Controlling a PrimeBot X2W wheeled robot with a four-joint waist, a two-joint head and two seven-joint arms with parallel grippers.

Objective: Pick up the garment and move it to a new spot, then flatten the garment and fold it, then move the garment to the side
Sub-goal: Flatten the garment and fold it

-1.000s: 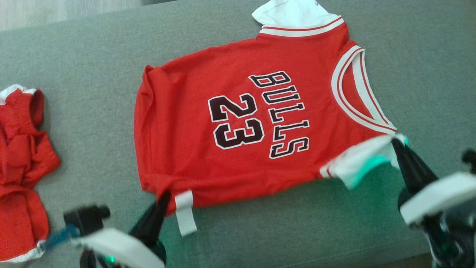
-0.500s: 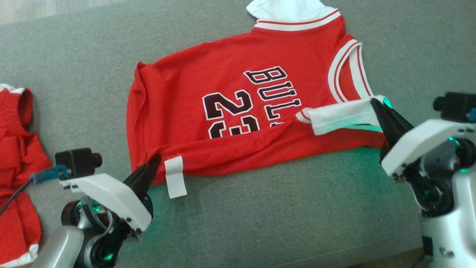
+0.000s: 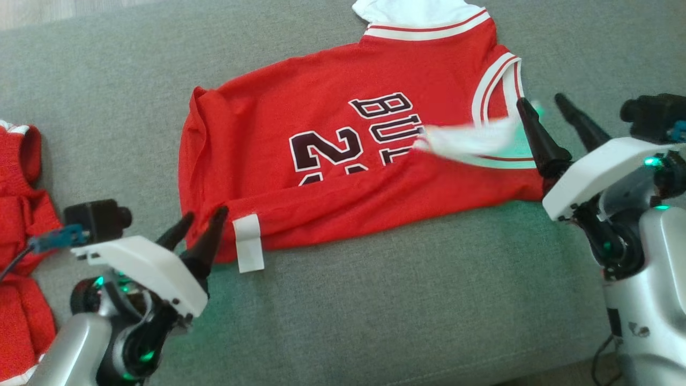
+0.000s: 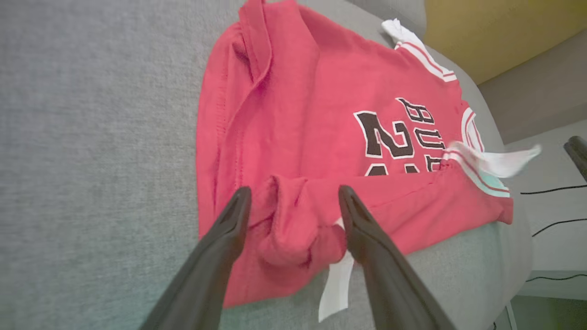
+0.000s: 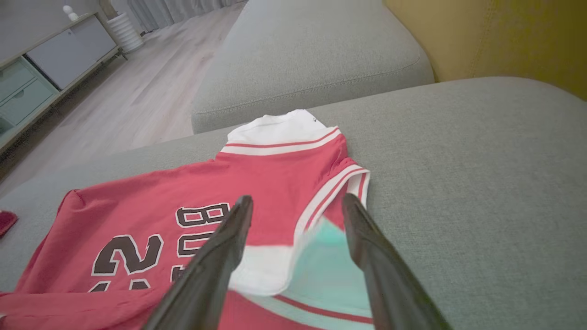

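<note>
The garment (image 3: 300, 107) is a red jersey with white trim and black lettering, lying on the grey sofa cushion (image 3: 375, 321). Its near edge is folded over onto the front and covers the lower part of the number. My left gripper (image 3: 204, 214) stands open at the folded hem corner, beside a white tag (image 3: 248, 242). In the left wrist view, the left gripper (image 4: 294, 192) straddles a bunched red fold of the garment (image 4: 298, 114). My right gripper (image 3: 540, 100) is open by the neckline, with a blurred white sleeve (image 3: 466, 140) loose just left of it. The right gripper (image 5: 297, 198) hangs over the garment (image 5: 183, 192).
A second red garment, crumpled (image 3: 21, 214), lies at the cushion's left edge. The cushion's front edge runs along the bottom right. Another grey cushion (image 5: 312, 59) and a yellow backrest (image 5: 504, 36) lie beyond, with wooden floor and a cabinet (image 5: 41, 59) further off.
Both grippers carried the near edge up over the jersey front, then opened and let go. The white sleeve is dropping from the right gripper. The camera has shifted slightly.
</note>
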